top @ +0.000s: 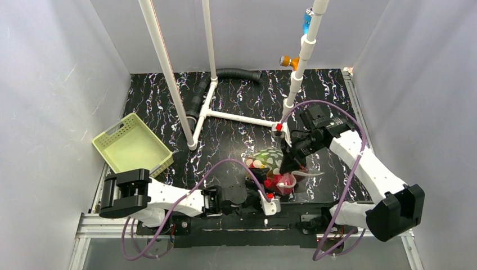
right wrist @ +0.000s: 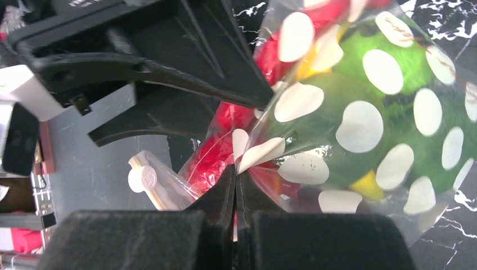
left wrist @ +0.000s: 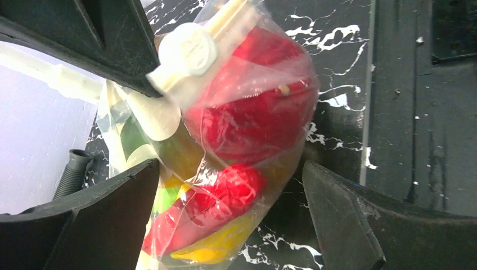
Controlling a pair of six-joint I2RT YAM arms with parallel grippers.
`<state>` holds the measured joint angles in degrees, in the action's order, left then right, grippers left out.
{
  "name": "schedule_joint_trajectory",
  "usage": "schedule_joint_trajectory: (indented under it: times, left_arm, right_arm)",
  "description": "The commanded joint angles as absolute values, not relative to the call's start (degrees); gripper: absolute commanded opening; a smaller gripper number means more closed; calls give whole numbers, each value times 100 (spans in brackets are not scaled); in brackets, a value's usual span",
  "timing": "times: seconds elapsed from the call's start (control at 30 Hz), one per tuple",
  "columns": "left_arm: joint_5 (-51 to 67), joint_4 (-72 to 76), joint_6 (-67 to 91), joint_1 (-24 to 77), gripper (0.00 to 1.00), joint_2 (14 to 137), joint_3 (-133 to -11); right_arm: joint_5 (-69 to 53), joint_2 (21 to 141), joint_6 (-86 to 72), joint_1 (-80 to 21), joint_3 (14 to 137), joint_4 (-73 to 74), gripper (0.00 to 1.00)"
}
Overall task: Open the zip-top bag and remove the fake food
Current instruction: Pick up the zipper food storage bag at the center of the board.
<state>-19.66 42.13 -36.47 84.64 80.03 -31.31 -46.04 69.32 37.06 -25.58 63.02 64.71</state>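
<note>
The zip-top bag point(top: 266, 160) lies at the table's near middle, clear with whitish dots. The fake food inside shows as red pieces point(top: 280, 182) and a green one. In the left wrist view the bag point(left wrist: 242, 112) holds red round pieces, a red chili point(left wrist: 225, 194) and a yellow banana point(left wrist: 219, 244), and its white slider point(left wrist: 188, 49) sits at the top. My left gripper point(left wrist: 230, 216) is open, one finger on each side of the bag's end. My right gripper point(right wrist: 236, 179) is shut on a fold of the bag's film point(right wrist: 349, 112), with the slider point(right wrist: 143, 179) to its left.
A pale green perforated basket point(top: 133, 147) stands at the left edge. A white pipe frame point(top: 225, 115) and a black ribbed hose point(top: 236, 74) lie at the back. White poles rise from the frame. The two grippers point(top: 281, 171) are close together over the bag.
</note>
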Motion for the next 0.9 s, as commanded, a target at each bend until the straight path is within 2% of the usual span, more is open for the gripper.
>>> schedule_joint_trajectory:
  times: [0.0, 0.13, 0.17, 0.33, 0.43, 0.53, 0.63, 0.77, 0.87]
  left_arm:
    - [-2153, 5033, -3711, 8196, 98, 8222, -3188]
    - [-2088, 5165, -3558, 7968, 98, 8401, -3285]
    - [-2113, 5205, -3537, 7931, 95, 8467, -3299]
    - [-2039, 4993, -3041, 7730, 74, 8622, -3319]
    - [-2014, 5239, -2724, 7677, 61, 8610, -3148]
    - [-1991, 5496, -2411, 7638, 39, 8551, -2949]
    - [-1993, 5628, -2181, 7629, 23, 8493, -2830]
    - [-1915, 5638, -1732, 7575, 16, 8322, -2728]
    - [-1813, 5424, -1237, 7527, 17, 8098, -2752]
  right_arm:
    - [-5342, 7154, 4491, -2593, 6769, 7292, 1]
    - [-5387, 7280, 4591, -2602, 6798, 7384, 2]
    - [-5388, 7293, 4590, -2595, 6813, 7387, 8]
    - [-5285, 7209, 4551, -2593, 6811, 7351, 39]
    - [-5106, 7074, 4474, -2593, 6712, 7233, 50]
    - [-4898, 6918, 4404, -2585, 6609, 7133, 58]
    - [-4752, 6731, 4492, -2584, 6570, 7187, 65]
    - [-4621, 6317, 5009, -2584, 6524, 7300, 73]
    - [-4570, 5836, 5822, -2588, 6197, 7152, 76]
